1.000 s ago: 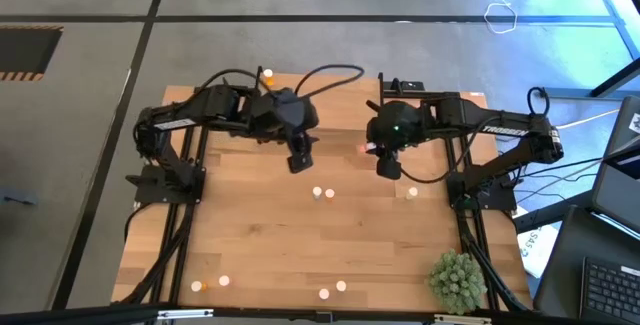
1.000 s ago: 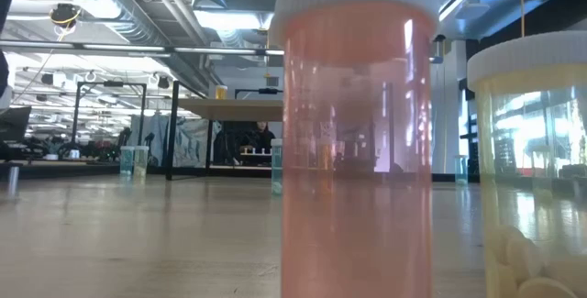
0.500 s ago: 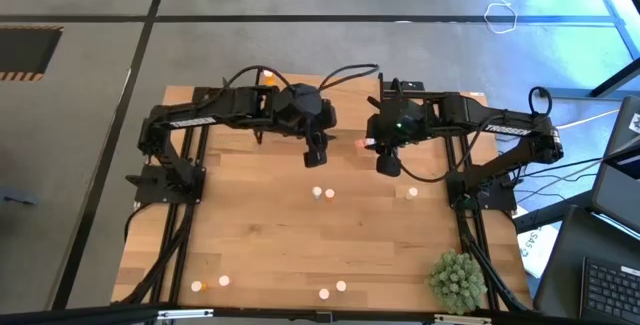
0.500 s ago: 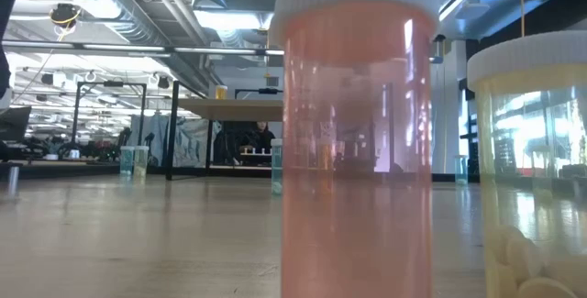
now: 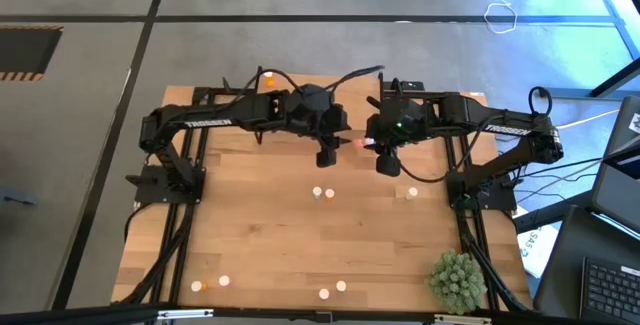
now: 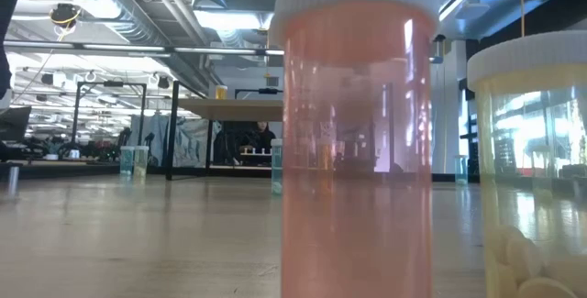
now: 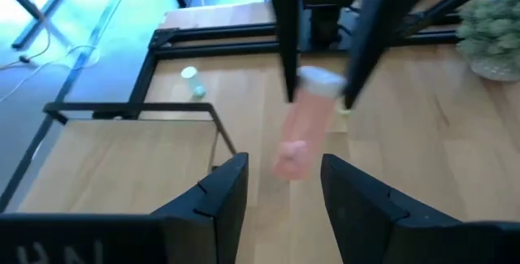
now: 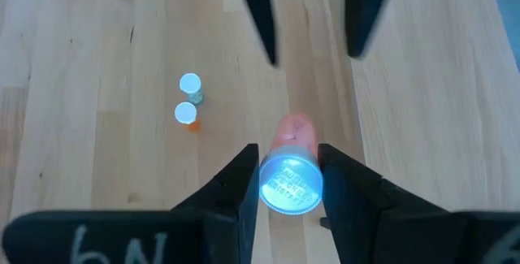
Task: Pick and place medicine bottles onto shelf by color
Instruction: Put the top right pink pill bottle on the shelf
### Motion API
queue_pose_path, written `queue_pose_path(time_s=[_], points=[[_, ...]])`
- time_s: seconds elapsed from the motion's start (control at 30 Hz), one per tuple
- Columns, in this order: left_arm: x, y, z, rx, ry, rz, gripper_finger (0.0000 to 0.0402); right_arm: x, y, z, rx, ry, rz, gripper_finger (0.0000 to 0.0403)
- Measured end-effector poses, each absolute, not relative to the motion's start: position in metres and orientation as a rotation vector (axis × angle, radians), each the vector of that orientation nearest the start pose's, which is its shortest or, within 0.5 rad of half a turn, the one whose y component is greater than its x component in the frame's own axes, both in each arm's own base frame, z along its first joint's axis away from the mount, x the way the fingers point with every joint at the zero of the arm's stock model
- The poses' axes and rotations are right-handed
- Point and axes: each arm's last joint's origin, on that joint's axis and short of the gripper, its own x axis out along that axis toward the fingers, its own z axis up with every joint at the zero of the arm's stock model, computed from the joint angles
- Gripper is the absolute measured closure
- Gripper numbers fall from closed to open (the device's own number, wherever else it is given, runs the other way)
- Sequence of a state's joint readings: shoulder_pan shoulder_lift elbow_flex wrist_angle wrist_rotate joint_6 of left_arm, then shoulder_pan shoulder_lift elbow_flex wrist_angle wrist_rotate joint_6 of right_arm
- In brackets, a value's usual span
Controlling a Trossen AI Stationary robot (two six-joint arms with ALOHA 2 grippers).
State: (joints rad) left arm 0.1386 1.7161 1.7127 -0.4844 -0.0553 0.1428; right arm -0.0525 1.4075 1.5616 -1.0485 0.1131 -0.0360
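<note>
My right gripper (image 8: 288, 152) hangs above the table's far middle, shut on a red-pink medicine bottle (image 7: 302, 130) with a whitish cap. My left gripper (image 7: 284, 165) faces it, open. Its fingers are just short of the bottle's bottom end, which is lined up with the gap between them. In the high view the left gripper (image 5: 325, 157) is just left of the right gripper (image 5: 386, 163). The shelf (image 7: 122, 154), a light board in a black metal frame, lies under my left arm. Several bottles stand on the table, two of them (image 5: 323, 194) below the grippers. My right gripper pinches the red-pink bottle at its cap end (image 8: 291, 184) between its two fingers, one on each side. The fingers slant down from the table's right side. The bottle runs on past the fingertips, bottom end (image 7: 288, 160) toward my left gripper, lifted clear of the table.
A spiky green plant ball (image 5: 458, 278) sits at the near right corner. Bottles stand near the front edge (image 5: 332, 289) and front left (image 5: 210, 283), one at the right (image 5: 412, 193). A pale green bottle (image 7: 191, 81) lies beyond the shelf. Two bottles (image 6: 358, 133) crowd the low view.
My left gripper has swung toward the table's right edge and down, toward my right gripper, turning as it went. Its open fingers now point at the bottom end of the held bottle, not yet around it.
</note>
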Motion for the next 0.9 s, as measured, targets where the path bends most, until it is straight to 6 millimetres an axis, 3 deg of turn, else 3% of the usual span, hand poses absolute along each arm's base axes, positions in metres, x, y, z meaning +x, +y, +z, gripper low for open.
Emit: queue_pose_path(time_s=[0.37,0.9], points=[[0.389,0.071,0.366,0.067,0.416,0.041,0.0251,0.271,-0.018,0.386,-0.061,0.885,-0.139,0.0289],[0.409,0.075,0.345,0.045,0.422,0.013,0.0251,0.272,-0.018,0.388,-0.064,0.865,-0.141,0.0287]])
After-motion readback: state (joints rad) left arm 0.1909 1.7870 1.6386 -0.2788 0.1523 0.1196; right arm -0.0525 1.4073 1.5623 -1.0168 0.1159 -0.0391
